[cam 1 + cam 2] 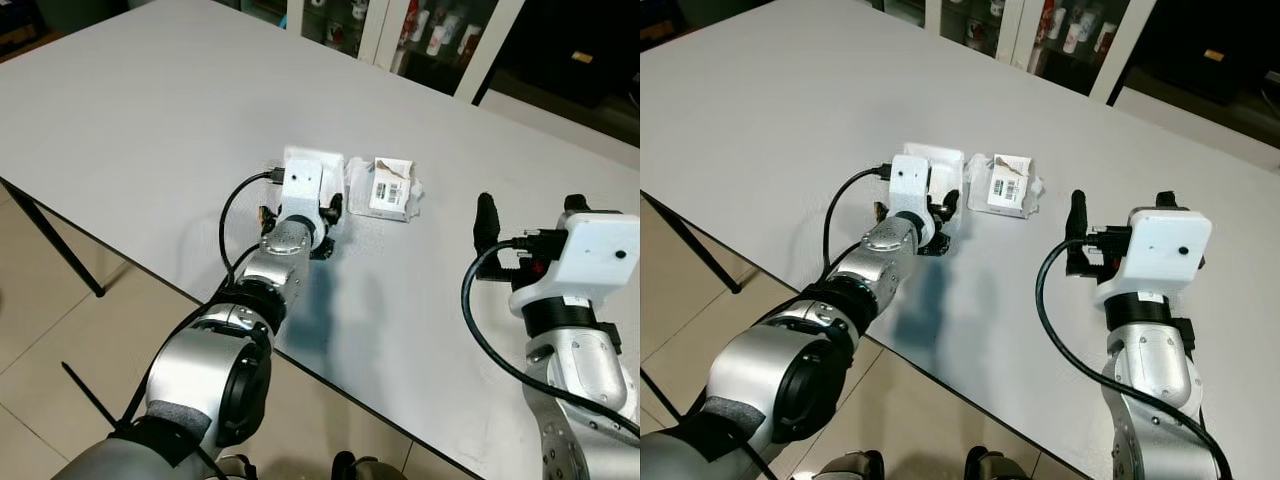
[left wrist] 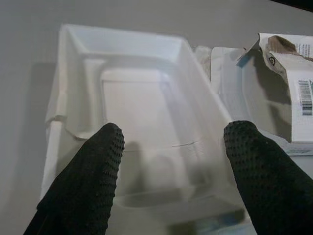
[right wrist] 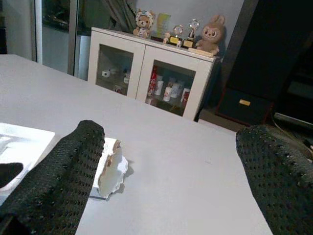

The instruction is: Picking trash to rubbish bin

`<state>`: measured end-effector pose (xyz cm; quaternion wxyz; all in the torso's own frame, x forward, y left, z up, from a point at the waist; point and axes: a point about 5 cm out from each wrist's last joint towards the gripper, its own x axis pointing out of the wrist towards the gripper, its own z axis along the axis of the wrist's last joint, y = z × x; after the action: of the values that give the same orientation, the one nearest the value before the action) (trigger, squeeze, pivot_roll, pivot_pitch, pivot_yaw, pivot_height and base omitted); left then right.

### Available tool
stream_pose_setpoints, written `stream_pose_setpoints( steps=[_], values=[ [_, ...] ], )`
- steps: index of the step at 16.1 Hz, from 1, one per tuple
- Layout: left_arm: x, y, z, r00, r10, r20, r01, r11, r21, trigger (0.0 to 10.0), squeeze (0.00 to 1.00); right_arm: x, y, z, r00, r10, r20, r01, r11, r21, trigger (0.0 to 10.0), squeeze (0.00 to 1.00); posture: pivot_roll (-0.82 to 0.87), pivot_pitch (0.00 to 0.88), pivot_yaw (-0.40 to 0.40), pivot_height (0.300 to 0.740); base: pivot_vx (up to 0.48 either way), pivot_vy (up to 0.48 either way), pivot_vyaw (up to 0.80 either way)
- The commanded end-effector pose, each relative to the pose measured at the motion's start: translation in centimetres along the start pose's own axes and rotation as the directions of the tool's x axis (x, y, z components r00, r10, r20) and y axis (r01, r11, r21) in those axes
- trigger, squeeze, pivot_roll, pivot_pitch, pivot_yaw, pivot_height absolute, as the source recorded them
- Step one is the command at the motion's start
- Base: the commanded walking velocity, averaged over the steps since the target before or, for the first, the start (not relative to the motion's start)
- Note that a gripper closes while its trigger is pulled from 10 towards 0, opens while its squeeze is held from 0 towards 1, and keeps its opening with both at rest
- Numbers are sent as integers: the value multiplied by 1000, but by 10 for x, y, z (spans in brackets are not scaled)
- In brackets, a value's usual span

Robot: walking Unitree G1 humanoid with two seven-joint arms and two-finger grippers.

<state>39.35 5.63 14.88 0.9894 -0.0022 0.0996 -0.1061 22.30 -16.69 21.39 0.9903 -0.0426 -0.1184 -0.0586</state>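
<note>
A white plastic tray (image 2: pixel 142 93) lies on the grey table (image 1: pixel 150 110). My left gripper (image 2: pixel 171 134) hovers open over the tray's near end, one finger on each side, its wrist housing covering most of the tray in the eye views. Just to the right of the tray lies a torn white package with a barcode label (image 1: pixel 388 187), also seen as the package (image 2: pixel 288 88). My right gripper (image 1: pixel 530 212) is held open above the table, right of the package and apart from it, with nothing between its fingers (image 3: pixel 73 161).
The table's front edge (image 1: pixel 150 265) runs diagonally before me, with a black leg (image 1: pixel 50 245) and tiled floor below. A white glass-door cabinet (image 3: pixel 151 73) with plush toys on top stands beyond the table's far side.
</note>
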Motion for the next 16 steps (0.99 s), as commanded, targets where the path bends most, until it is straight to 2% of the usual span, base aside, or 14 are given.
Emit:
stream_pose_setpoints(
  steps=[1,3,11,16],
  values=[
    [-6,3,-34,991,23,-130,-22,1000,13,10000,0,-4,-4,2,1000,-24,0,24,1000,-16,10000,0,-38,189,-118,740,0,0,0],
    [-9,9,-45,986,38,-160,-33,999,36,10000,0,-5,-5,2,1000,-25,-4,25,1000,-17,10000,0,-38,189,-118,740,0,0,0],
    [-24,32,-84,964,80,-254,-78,997,19,10000,0,0,-4,2,1000,-7,-2,7,1000,-17,10000,0,9,188,-124,740,0,0,0],
    [-28,36,-94,959,70,-275,-65,998,27,10000,0,1,-4,1,1000,-2,1,2,1000,-18,10000,0,20,182,-119,740,0,0,0]
  ],
)
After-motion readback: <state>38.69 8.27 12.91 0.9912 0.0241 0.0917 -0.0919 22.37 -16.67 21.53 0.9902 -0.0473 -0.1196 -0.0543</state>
